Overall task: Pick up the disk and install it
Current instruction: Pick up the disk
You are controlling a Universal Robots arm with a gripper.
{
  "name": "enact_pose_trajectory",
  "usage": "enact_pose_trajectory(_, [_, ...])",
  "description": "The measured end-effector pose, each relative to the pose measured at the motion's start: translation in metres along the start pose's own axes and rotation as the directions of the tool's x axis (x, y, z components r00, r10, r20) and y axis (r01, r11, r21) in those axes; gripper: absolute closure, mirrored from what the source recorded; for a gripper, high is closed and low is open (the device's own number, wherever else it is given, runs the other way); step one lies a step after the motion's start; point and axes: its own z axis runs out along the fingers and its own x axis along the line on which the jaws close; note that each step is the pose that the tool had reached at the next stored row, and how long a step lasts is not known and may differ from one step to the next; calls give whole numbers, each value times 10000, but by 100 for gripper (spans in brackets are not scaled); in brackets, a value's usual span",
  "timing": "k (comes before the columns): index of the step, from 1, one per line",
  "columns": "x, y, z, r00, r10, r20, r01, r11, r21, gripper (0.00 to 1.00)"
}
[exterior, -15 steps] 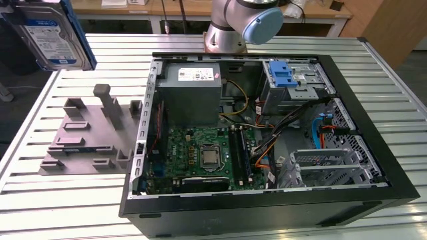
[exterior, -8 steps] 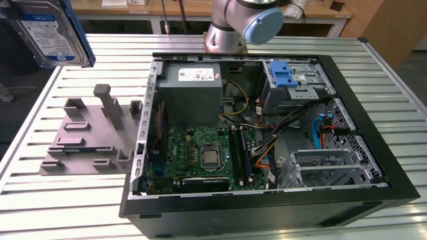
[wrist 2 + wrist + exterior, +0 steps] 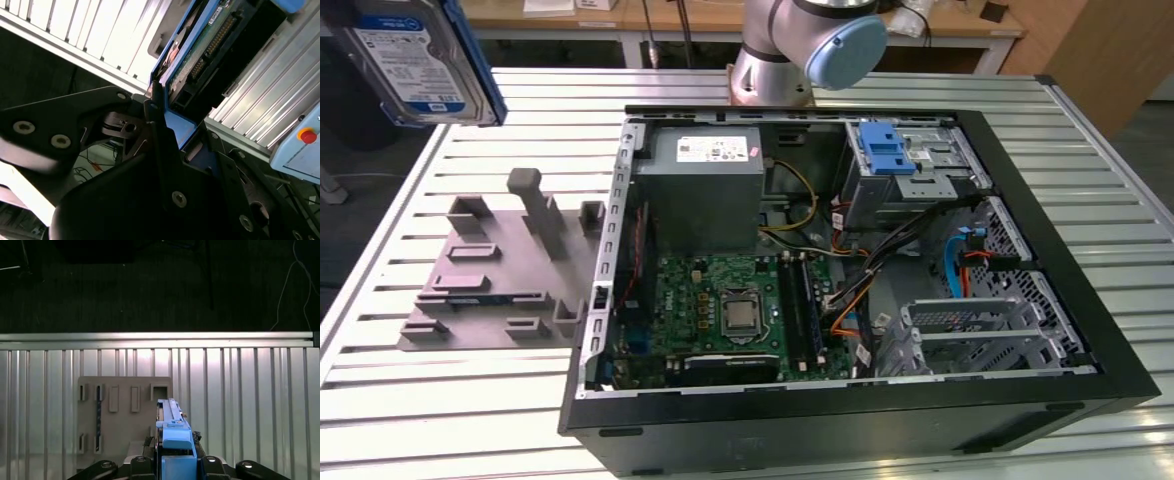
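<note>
The disk (image 3: 411,58), silver with a white-and-blue label and blue rails, hangs high above the table at the exterior view's far left, over the grey fixture block (image 3: 494,270). In the first wrist view the disk (image 3: 172,427) stands edge-on, blue rail uppermost, with my gripper (image 3: 175,457) shut on it, one black finger on each side. The second wrist view shows the disk's green circuit-board face (image 3: 210,45) and a black finger (image 3: 159,120) pressed against its blue rail.
The open computer case (image 3: 1067,390) lies on the slatted metal table (image 3: 427,420). Inside are the grey power-supply box (image 3: 707,185), the motherboard (image 3: 734,310) and a drive cage with a blue bracket (image 3: 894,150). The arm's base (image 3: 787,50) stands behind the case.
</note>
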Motion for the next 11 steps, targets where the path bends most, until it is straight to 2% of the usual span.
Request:
enact_pose_trajectory(3, [-2,1,-39,10000,0,0,0,10000,0,64])
enact_pose_trajectory(11, [9,2,-45,10000,1,-1,-1,10000,-2,64])
